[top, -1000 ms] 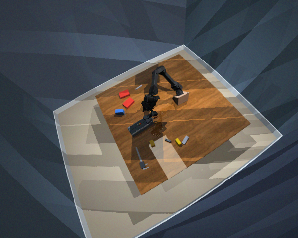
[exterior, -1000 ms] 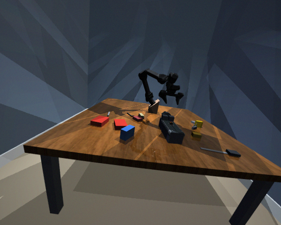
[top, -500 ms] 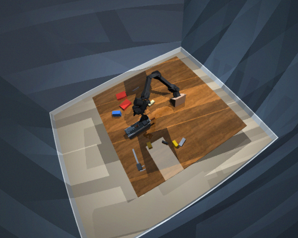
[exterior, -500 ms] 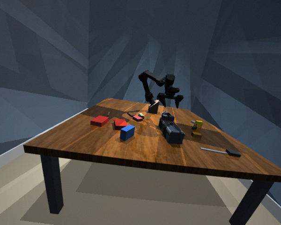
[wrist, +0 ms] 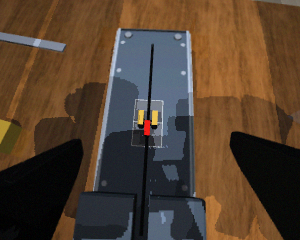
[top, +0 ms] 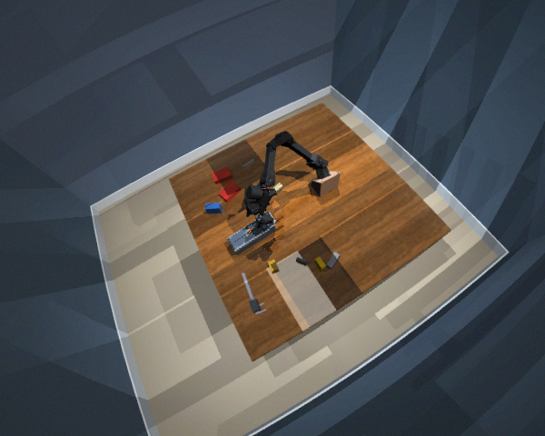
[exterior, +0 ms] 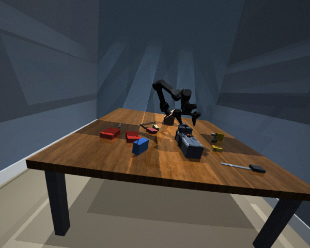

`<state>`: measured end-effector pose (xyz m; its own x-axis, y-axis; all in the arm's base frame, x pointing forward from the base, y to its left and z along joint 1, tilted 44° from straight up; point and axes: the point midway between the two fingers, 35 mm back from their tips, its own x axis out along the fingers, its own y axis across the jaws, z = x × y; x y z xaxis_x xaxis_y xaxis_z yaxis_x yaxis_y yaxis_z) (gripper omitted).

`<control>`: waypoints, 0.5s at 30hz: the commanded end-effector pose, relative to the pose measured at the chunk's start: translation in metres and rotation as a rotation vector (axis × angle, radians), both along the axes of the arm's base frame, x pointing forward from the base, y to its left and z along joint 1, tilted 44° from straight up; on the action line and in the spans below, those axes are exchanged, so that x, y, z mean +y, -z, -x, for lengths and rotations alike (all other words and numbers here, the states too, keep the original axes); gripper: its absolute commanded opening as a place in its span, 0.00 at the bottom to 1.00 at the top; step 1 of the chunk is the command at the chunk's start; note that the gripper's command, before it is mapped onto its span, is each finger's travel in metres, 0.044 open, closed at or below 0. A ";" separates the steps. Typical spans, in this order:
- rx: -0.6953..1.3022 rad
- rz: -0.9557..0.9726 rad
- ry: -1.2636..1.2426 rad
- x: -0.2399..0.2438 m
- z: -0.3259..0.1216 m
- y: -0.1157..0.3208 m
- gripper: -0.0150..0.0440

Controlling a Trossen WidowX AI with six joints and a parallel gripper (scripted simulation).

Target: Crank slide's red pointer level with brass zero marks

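Note:
The grey-blue machine (top: pixel 239 242) (exterior: pixel 194 152) (wrist: pixel 127 90) has a slot along its top. Its red pointer (wrist: pixel 147 128) sits slightly nearer the raised housing (wrist: pixel 107 215) than the two brass zero marks (wrist: pixel 141 118) (wrist: pixel 155 118); its far end overlaps the level of their near ends, so they are not level in the wrist view. My gripper (exterior: pixel 187 124) (wrist: pixel 157 142) is open and empty, above the machine near its housing end, one finger out to each side in the wrist view. The crank and its handle are out of the wrist view and cannot be made out in the top and exterior views.
A hammer (top: pixel 247 287) (exterior: pixel 256 168) (wrist: pixel 35 42) and a yellow block (top: pixel 272 265) (exterior: pixel 216 148) (wrist: pixel 2 135) lie on one side of the machine. A blue block (top: pixel 213 207) (exterior: pixel 140 146) and two red blocks (top: pixel 222 174) (top: pixel 229 192) lie on the other.

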<state>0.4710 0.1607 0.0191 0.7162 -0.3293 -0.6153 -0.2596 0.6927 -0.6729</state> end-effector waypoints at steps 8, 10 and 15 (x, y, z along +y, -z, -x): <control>0.006 0.002 -0.006 0.000 0.001 0.001 1.00; 0.006 0.001 -0.005 0.007 0.001 -0.005 1.00; 0.003 -0.001 -0.001 0.031 0.005 -0.032 1.00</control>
